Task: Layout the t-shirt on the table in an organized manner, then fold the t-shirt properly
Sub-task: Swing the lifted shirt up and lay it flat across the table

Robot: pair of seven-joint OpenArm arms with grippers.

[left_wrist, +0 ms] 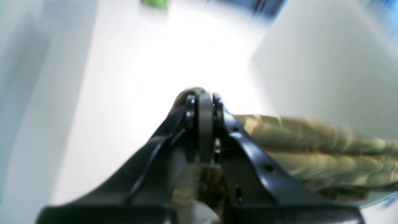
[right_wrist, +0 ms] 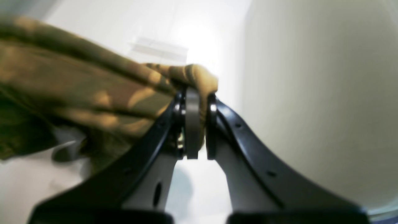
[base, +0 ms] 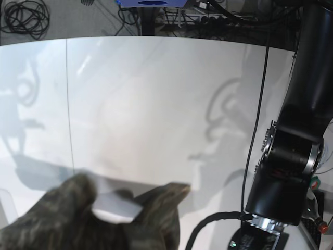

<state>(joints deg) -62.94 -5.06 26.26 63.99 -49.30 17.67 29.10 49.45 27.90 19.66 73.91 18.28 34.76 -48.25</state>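
The camouflage t-shirt (base: 62, 219) hangs bunched at the bottom left of the base view, lifted off the white table (base: 156, 104). In the left wrist view my left gripper (left_wrist: 203, 97) is shut on a fold of the t-shirt (left_wrist: 311, 140), whose cloth stretches away to the right in taut ridges. My right gripper (right_wrist: 194, 90) is likewise shut on a tan and olive edge of the t-shirt (right_wrist: 77, 93), with the cloth trailing off to the left. Both wrist views are blurred. Neither pair of fingertips shows in the base view.
A black arm (base: 291, 156) with a cable stands at the right of the base view. A thin seam line (base: 67, 104) crosses the table. Beyond the far edge lie coiled cables (base: 23, 18) and a blue object (base: 151, 2).
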